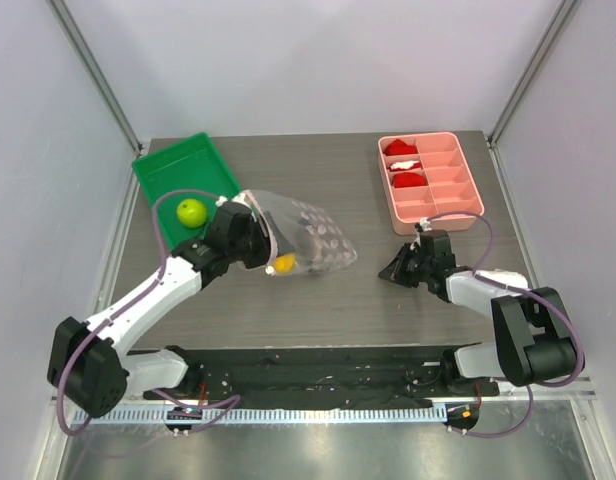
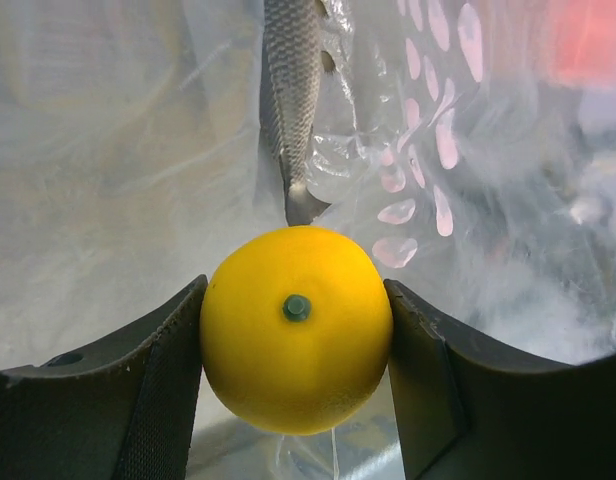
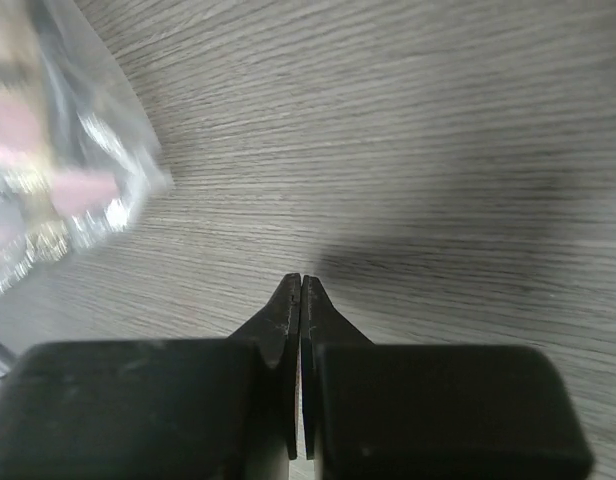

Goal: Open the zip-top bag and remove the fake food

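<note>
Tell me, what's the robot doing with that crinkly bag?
It's putting toy fruit into the zip-top bag. The left gripper is shut on the yellow-orange fruit right at the bag's mouth. The lime green fruit sits in the green tray. The right gripper is shut and empty, off to the right of the bag, not touching it.

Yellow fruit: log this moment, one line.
left fingers: shut on yellow fruit at zip-top bag mouth | right fingers: shut, empty | green fruit: in tray

Overhead, two close wrist views, shared bag (image 1: 310,238)
</note>
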{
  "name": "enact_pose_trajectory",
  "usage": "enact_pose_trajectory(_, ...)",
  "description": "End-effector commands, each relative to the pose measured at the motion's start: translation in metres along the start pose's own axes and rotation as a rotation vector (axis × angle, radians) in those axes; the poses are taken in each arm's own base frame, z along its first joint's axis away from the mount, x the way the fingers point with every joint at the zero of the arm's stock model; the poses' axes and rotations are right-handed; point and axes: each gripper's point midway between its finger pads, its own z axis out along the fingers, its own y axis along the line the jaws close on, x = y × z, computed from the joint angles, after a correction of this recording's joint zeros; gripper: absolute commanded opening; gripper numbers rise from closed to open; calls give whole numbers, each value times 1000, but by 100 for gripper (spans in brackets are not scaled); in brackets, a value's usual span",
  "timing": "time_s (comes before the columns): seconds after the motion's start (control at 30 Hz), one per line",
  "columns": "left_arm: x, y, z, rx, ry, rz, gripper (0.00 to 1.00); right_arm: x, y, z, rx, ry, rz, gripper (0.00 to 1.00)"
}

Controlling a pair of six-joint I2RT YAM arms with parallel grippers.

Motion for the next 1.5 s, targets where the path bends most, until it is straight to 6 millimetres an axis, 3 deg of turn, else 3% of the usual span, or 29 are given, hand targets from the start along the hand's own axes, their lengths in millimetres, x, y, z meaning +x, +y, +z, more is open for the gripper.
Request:
enact_pose_trajectory(0.0,-53,-16,-16,112,-392,-155,0,-14,3,0,46,-26,-78,2)
enact_pose_trajectory(0.03,-59,-17,-18,125,-451,-149,1,-11,2,1,38,-19,-67,2)
enact_pose_trajectory(0.1,-69,-44,-14,219,-446,-69,1,-7,6,2,13,0,-59,2)
enact_pose_trajectory(0.13,-69,-52,-12,218,-411,-28,0,-7,14,-1,-20,15,-62,8)
enact_pose_trajectory(0.17,-56,-55,-3,208,-326,45,0,-10,22,-4,-45,14,-68,24)
enact_pose_trajectory(0.23,-40,-57,16,205,-210,83,0,-22,61,-19,-183,9,-109,41)
enact_pose_trajectory(0.27,-22,-71,18,296,-122,145,0,-23,77,-25,-226,6,-138,46)
enact_pose_trajectory(0.3,-11,-77,29,336,-58,170,0,-40,101,-39,-277,-46,-177,52)
enact_pose_trajectory(0.33,0,-80,31,365,-1,189,0,-48,113,-45,-302,-75,-199,62)
enact_pose_trajectory(0.37,14,-88,30,427,58,223,0,-57,125,-53,-326,-107,-215,65)
enact_pose_trajectory(0.43,27,-81,38,420,110,229,0,-89,155,-77,-374,-211,-255,75)
enact_pose_trajectory(0.5,35,-72,40,383,131,233,0,-113,189,-98,-448,-280,-298,79)
enact_pose_trajectory(0.57,38,-68,39,355,126,247,0,-118,212,-98,-496,-272,-345,80)
enact_pose_trajectory(0.6,45,-64,40,314,134,264,0,-117,239,-104,-537,-261,-389,81)
enact_pose_trajectory(0.63,42,-69,38,303,124,277,0,-117,247,-94,-536,-244,-428,81)
enact_pose_trajectory(0.77,53,-70,40,182,133,358,0,-116,289,-90,-561,-229,-484,80)
enact_pose_trajectory(0.87,54,-60,44,76,113,367,0,-101,305,-88,-577,-190,-534,76)
enact_pose_trajectory(0.93,53,-56,46,51,101,345,0,-87,304,-82,-533,-173,-562,73)
enact_pose_trajectory(1.17,55,-55,46,53,100,341,0,-78,273,-82,-389,-197,-611,66)
enact_pose_trajectory(1.3,56,-49,47,26,106,348,0,-79,269,-95,-375,-214,-627,68)
enact_pose_trajectory(1.47,54,-45,44,12,93,344,0,-65,271,-103,-426,-167,-602,71)
